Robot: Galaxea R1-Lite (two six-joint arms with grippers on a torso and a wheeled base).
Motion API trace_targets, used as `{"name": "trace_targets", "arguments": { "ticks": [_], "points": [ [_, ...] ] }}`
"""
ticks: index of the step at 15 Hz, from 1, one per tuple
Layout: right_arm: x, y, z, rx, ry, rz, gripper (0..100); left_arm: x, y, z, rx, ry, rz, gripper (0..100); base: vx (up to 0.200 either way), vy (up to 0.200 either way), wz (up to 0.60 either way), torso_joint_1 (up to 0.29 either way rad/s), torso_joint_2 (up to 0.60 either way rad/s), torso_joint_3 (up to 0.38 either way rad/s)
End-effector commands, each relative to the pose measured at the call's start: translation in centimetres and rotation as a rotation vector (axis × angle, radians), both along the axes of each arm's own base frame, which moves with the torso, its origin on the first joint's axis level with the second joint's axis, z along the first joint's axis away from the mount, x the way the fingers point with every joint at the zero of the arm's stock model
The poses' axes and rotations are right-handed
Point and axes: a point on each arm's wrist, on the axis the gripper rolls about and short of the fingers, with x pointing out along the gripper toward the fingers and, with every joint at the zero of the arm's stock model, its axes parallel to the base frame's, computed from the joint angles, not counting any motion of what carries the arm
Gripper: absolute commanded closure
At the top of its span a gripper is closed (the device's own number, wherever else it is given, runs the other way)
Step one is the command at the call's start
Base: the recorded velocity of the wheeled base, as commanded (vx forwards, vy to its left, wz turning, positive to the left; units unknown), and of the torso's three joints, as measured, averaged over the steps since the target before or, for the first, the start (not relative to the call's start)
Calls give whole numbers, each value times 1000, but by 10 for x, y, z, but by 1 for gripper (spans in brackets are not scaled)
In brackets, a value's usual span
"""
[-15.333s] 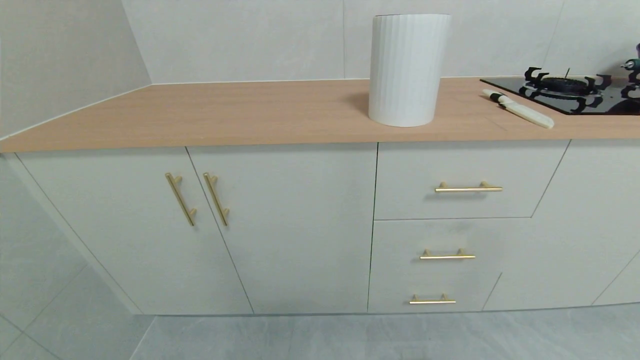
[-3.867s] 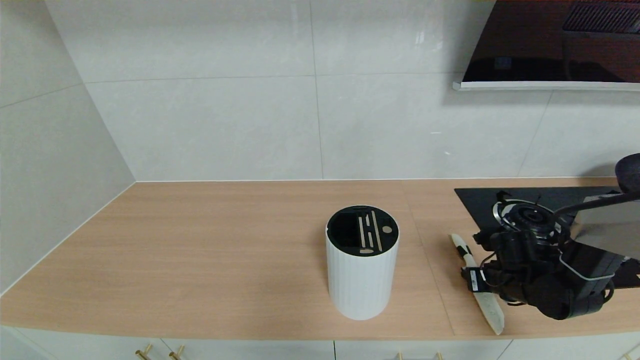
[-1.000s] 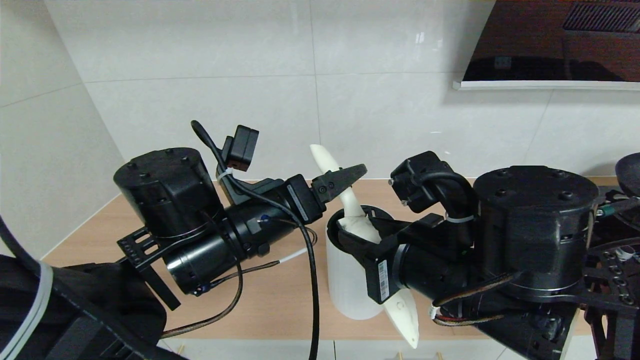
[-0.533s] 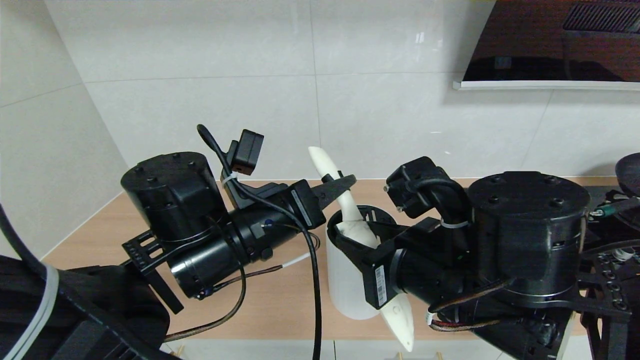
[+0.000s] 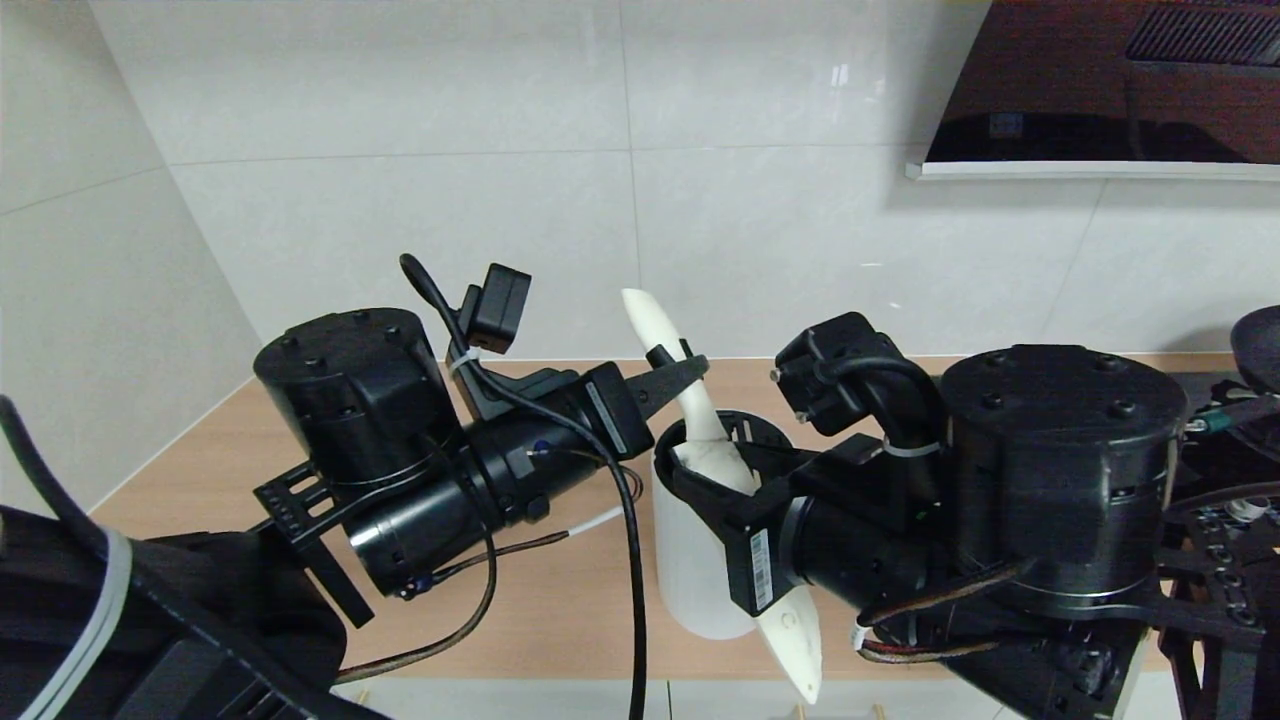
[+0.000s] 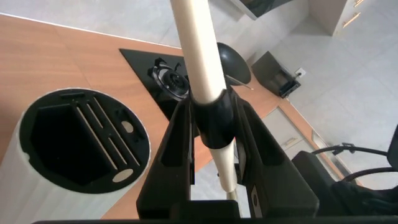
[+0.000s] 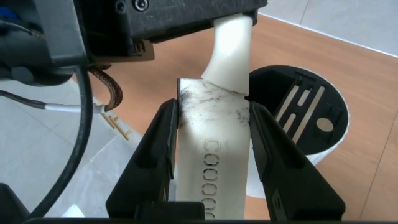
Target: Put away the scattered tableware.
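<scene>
A white knife (image 5: 700, 420) with a black band on its handle hangs tilted above the counter, handle up and blade tip low at the front. My left gripper (image 5: 682, 376) is shut on the black band (image 6: 214, 118) of the handle. My right gripper (image 5: 718, 472) is shut on the flat blade (image 7: 214, 143). Just behind and below the knife stands the white ribbed knife holder (image 5: 690, 585) with a black slotted top (image 6: 81, 143), partly hidden by my right arm. The slots (image 7: 305, 106) lie beyond the blade.
The wooden counter (image 5: 560, 620) runs left to a tiled wall corner. A black gas stove (image 6: 171, 74) sits on the counter to the right of the holder. A dark range hood (image 5: 1100, 90) hangs at the upper right.
The knife lay on the counter by the stove earlier; it is now lifted. In the last second my left gripper's fingers closed on the handle band and the knife shifted slightly.
</scene>
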Motion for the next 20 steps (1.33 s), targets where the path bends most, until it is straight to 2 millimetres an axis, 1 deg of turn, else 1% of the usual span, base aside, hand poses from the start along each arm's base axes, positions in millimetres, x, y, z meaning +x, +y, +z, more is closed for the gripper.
{"name": "trace_targets", "arguments": {
  "ticks": [1, 2, 3, 6, 8, 10, 11, 12, 13, 14, 15, 16, 18, 20],
  "points": [
    [0, 0, 0, 6, -5, -3, 100, 0, 0, 0, 0, 0, 1, 100, 0, 0, 0, 0, 0, 0],
    [0, 0, 1, 9, -9, -14, 100, 0, 0, 0, 0, 0, 1, 100, 0, 0, 0, 0, 0, 0],
    [0, 0, 1, 9, -9, -17, 0, 0, 0, 1, -1, -2, 1, 100, 0, 0, 0, 0, 0, 0],
    [0, -1, 3, 21, -13, -19, 0, -3, 1, 6, -13, -16, -3, 100, 0, 0, 0, 0, 0, 0],
    [-3, -6, 13, 66, -45, -20, 0, -9, 5, 19, -38, -50, -3, 100, 0, 0, 0, 0, 0, 0],
    [-9, -25, 31, 120, -86, -35, 0, -21, 16, 40, -67, -125, 2, 100, 0, 0, 0, 0, 0, 0],
    [-9, -36, 37, 130, -101, -54, 0, -24, 19, 45, -58, -161, 10, 100, 0, 0, 0, 0, 0, 0],
    [-7, -54, 43, 111, -144, -95, 0, -27, 28, 53, -42, -225, 37, 100, 0, 0, 0, 0, 0, 0],
    [-5, -60, 44, 96, -161, -109, 0, -27, 31, 56, -33, -248, 47, 100, 0, 0, 0, 0, 0, 0],
    [2, -73, 49, 73, -197, -159, 0, -29, 38, 62, -9, -303, 72, 100, 0, 0, 0, 0, 0, 0],
    [6, -83, 54, 81, -213, -198, 0, -27, 43, 64, 17, -342, 97, 100, 0, 0, 0, 0, 0, 0],
    [7, -89, 58, 90, -224, -220, 0, -25, 46, 66, 30, -377, 116, 100, 0, 0, 0, 0, 0, 0],
    [8, -94, 60, 94, -233, -241, 0, -24, 47, 72, 40, -488, 133, 100, 0, 0, 0, 0, 0, 0],
    [9, -95, 60, 86, -238, -242, 0, -23, 45, 67, 93, -584, 86, 100, 0, 0, 0, 0, 0, 0]
  ]
}}
